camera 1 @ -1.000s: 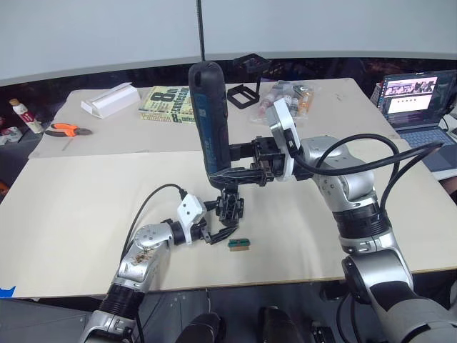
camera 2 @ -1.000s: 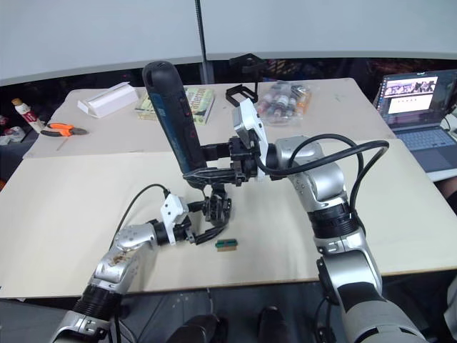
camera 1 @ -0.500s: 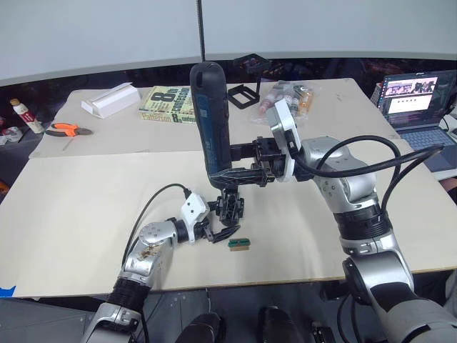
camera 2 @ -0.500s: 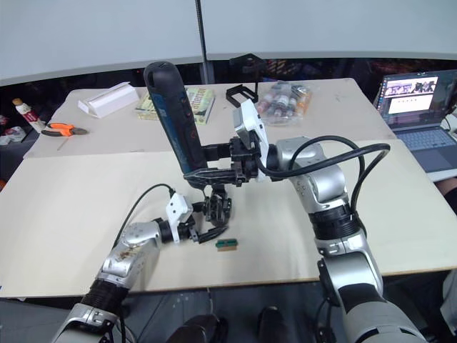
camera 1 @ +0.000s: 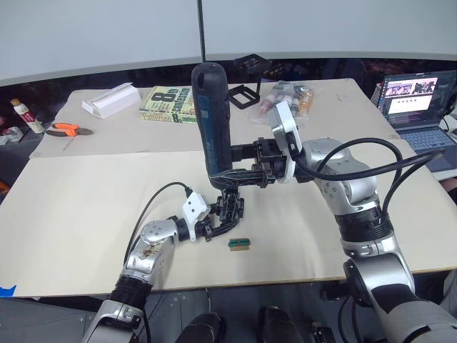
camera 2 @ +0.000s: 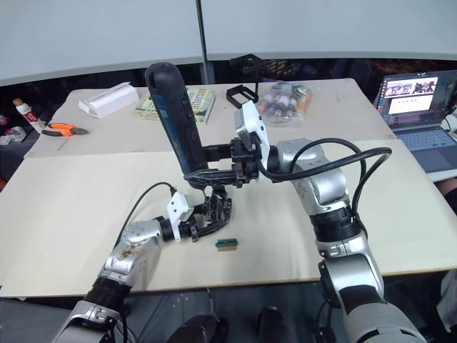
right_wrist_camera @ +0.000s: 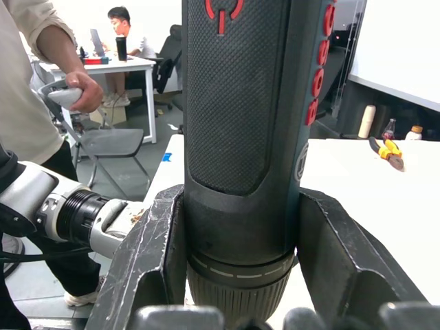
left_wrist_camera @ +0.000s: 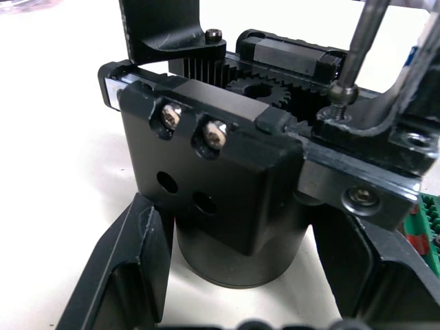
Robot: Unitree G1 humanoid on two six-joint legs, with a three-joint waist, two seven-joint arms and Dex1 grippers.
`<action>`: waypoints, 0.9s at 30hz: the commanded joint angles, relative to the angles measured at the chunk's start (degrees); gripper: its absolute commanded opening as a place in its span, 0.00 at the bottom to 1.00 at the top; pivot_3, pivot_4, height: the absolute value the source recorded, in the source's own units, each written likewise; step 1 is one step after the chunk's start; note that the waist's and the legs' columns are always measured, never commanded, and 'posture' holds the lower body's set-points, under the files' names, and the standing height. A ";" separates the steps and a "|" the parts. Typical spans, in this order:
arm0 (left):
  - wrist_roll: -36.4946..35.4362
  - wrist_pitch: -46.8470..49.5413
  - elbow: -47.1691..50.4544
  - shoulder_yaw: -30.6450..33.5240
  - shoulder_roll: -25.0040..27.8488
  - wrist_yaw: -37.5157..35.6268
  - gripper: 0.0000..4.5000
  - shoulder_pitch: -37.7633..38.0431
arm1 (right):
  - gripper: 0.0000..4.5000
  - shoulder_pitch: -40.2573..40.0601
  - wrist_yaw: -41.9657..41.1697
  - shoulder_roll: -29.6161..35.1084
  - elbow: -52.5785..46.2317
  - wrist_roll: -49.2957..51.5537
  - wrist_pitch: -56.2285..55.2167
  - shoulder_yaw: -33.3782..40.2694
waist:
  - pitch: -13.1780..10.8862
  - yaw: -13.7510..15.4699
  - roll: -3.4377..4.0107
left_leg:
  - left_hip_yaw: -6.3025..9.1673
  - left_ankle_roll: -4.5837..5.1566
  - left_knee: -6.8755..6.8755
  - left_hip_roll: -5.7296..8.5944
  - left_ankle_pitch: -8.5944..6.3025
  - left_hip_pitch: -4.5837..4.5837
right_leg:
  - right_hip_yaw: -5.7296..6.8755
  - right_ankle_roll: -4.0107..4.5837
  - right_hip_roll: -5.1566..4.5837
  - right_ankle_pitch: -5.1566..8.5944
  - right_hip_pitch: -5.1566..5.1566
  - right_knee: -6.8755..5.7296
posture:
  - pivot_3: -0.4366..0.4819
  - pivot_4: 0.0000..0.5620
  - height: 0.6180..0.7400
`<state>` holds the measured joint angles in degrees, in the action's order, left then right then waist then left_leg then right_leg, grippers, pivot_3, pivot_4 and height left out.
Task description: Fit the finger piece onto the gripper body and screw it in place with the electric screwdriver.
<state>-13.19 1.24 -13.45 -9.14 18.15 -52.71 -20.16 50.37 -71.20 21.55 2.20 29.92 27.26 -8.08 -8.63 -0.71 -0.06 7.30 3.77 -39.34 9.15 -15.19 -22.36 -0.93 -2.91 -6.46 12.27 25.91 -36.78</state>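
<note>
The electric screwdriver [camera 1: 211,121] stands upright over the table's middle, and my right gripper [camera 1: 230,161] is shut on its lower barrel. Its thin bit [left_wrist_camera: 355,48] comes down onto a screw on top of the gripper body [camera 1: 230,206], a black block with gears. That screw sits in a flat black part [left_wrist_camera: 375,151] that looks like the finger piece. My left gripper [camera 1: 216,226] reaches in low from the left. It is shut, with its fingers [left_wrist_camera: 120,275] on either side of the body's round base.
A small green-and-brown block [camera 1: 238,244] lies just in front of the body. At the back are a book [camera 1: 168,104], a white box [camera 1: 109,100], a black frame [camera 1: 243,95] and a bag of bottles [camera 1: 289,96]. A laptop [camera 1: 416,100] is far right. A person [right_wrist_camera: 34,103] stands beside my left arm.
My left gripper has stayed at the gripper body, and its fingers have now closed on the body's base. The screwdriver and right arm have barely moved.
</note>
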 commanded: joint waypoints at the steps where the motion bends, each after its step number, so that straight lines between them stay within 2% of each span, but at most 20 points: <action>1: 0.34 -1.25 1.30 -0.29 -0.03 -0.44 0.54 0.51 | 0.41 -0.98 0.34 0.30 -1.69 0.15 -0.78 0.54 | 0.01 0.00 0.00 | 0.00 0.00 0.00 0.00 0.00 0.00 | 0.00 0.00 0.00 0.00 0.00 0.00 | 0.48 0.27 1.00; 27: 1.86 -2.34 2.26 0.00 -0.73 1.78 0.54 0.94 | 0.41 -0.59 4.07 1.71 0.13 -3.47 3.99 -5.42 | 0.18 0.02 -0.01 | 0.00 0.00 -0.02 -0.01 -0.01 0.30 | 0.00 0.00 0.02 0.00 -0.37 0.00 | 0.48 0.27 1.00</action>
<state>-11.40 0.31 -13.10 -9.14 17.64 -51.17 -19.36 50.61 -67.82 22.18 1.60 29.33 28.53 -10.83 -8.44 -0.68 -0.08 7.30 3.78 -39.36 9.14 -15.20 -22.04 -0.93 -2.91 -6.45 12.27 25.50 -36.76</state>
